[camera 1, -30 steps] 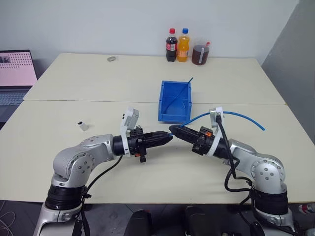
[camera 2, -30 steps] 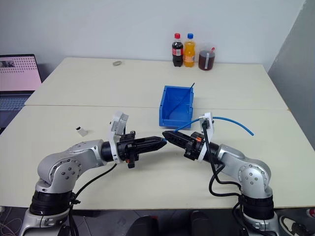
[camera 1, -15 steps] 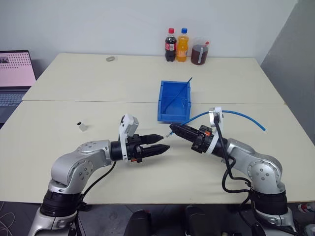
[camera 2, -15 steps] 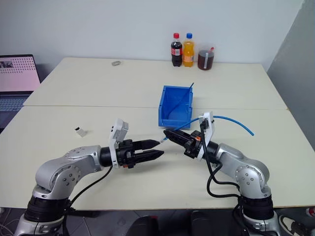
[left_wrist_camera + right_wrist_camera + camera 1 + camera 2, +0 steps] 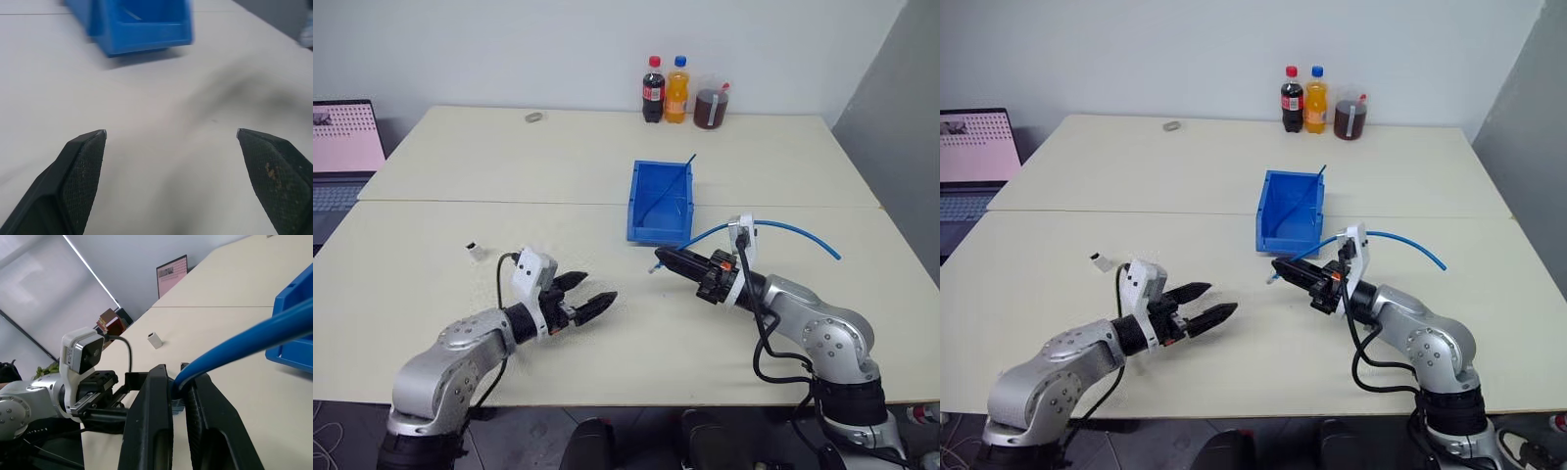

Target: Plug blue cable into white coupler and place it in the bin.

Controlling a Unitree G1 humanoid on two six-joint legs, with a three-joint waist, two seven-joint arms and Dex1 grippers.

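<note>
Two jaws: left (image 5: 589, 293) wide, right (image 5: 660, 259) gripping blue cable (image 5: 783, 227)

The thin, light-blue flexible cable (image 5: 773, 226) arches up over the right part of the table, its far end hanging free out to the right and its near end, with the small plug, held well above the table in front of the bin. The tiny white boxy plastic coupler (image 5: 474, 251) with a dark end lies alone on the table far to the left, well apart from the cable. The bright blue rectangular plastic bin (image 5: 660, 202) stands upright near the table's middle, its lower lip facing the near side.
</note>
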